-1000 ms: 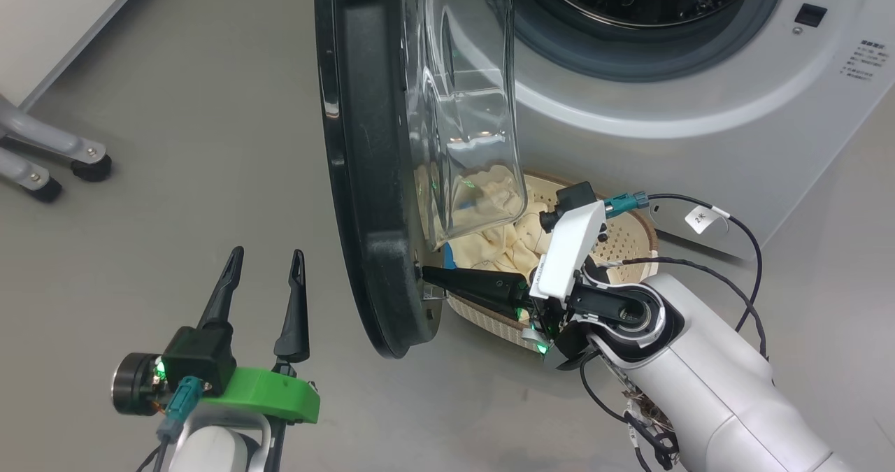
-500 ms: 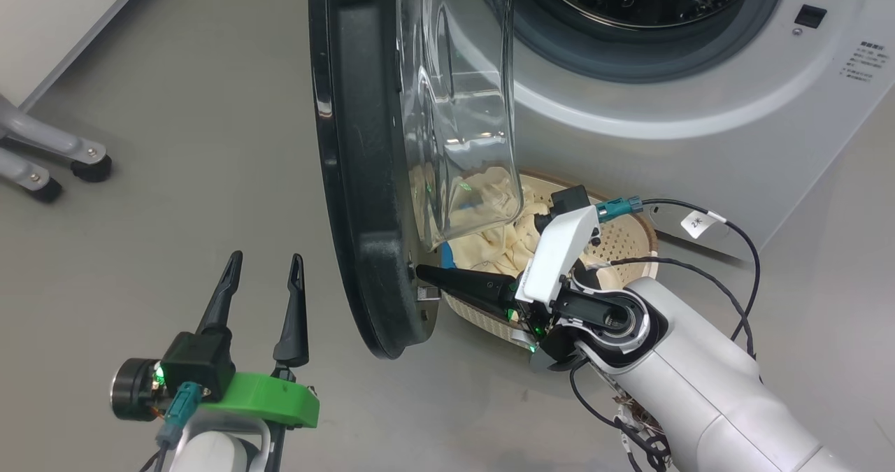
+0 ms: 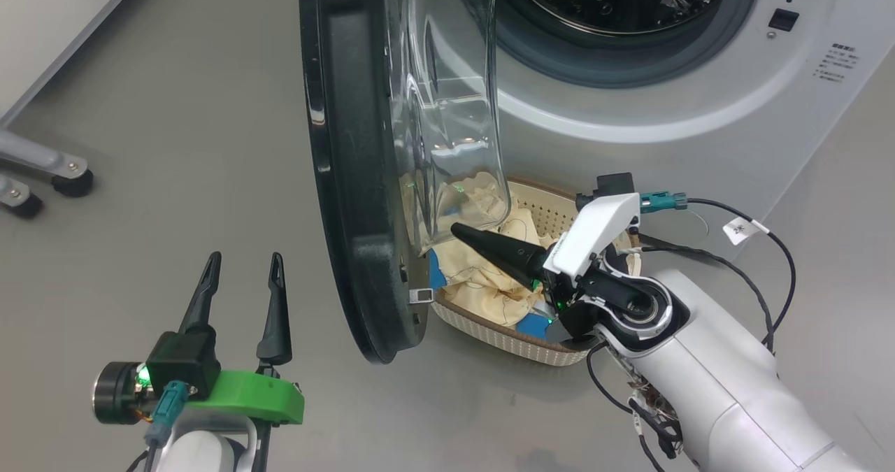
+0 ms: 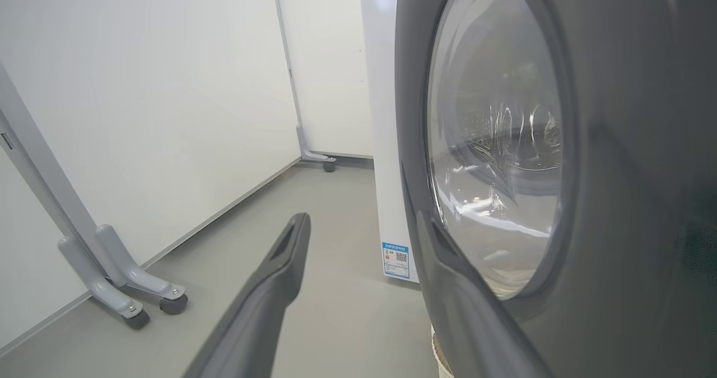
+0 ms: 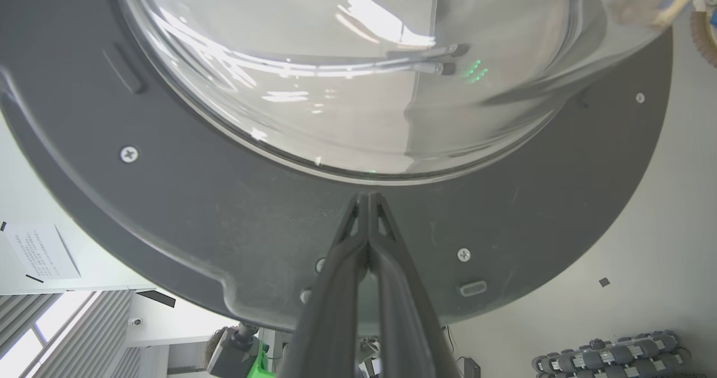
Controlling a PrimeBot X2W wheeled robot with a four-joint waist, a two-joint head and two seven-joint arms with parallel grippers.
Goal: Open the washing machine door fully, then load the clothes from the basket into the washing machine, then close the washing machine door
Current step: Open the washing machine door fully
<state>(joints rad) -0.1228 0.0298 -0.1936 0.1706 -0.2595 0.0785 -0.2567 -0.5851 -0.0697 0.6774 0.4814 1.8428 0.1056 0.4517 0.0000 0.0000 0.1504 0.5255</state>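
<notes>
Grey floor (image 3: pixel 175 108) is seen beneath the spread left gripper (image 3: pixel 245 256); the pressed-together right gripper (image 3: pixel 456 229) is pointed at the black-rimmed round glass door (image 3: pixel 349 178) just ahead

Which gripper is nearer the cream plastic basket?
Right. The shut right gripper hangs just over the cream perforated basket; the open left gripper sits to the left of the black-rimmed round door.
</notes>
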